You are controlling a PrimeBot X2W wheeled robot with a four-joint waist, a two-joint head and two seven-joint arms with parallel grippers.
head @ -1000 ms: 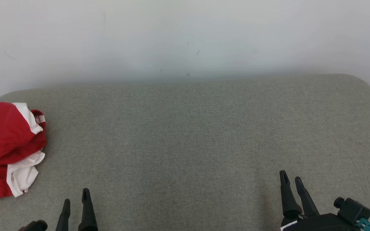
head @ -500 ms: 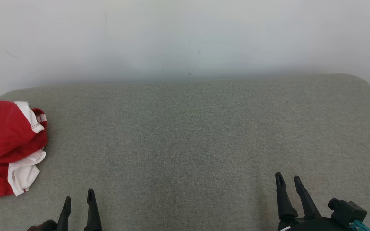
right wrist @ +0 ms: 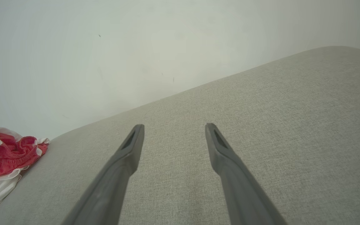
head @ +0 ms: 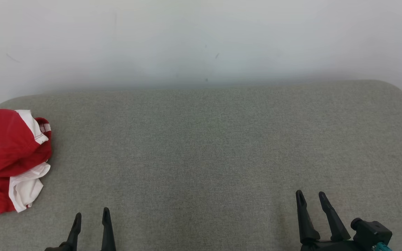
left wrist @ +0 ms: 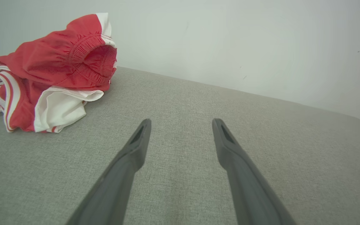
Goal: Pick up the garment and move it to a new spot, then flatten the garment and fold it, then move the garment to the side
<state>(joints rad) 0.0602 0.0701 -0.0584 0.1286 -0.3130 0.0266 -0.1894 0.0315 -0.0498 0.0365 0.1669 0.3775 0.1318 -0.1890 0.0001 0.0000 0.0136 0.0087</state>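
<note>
Red-and-white garment (head: 10,160) lies bunched at far left edge of upholstered surface (head: 208,146). Step 1, pickup, not begun, I judge. Nearest: left end effector (head: 91,218); right end effector (head: 311,197) well apart. Both spread, empty. Next I reach left.

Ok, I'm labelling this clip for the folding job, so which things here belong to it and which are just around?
Part of the job:
red-and-white garment, crumpled on the robot's left
left end effector, open
right end effector, open

Just there:
grey padded surface
white wall
</note>
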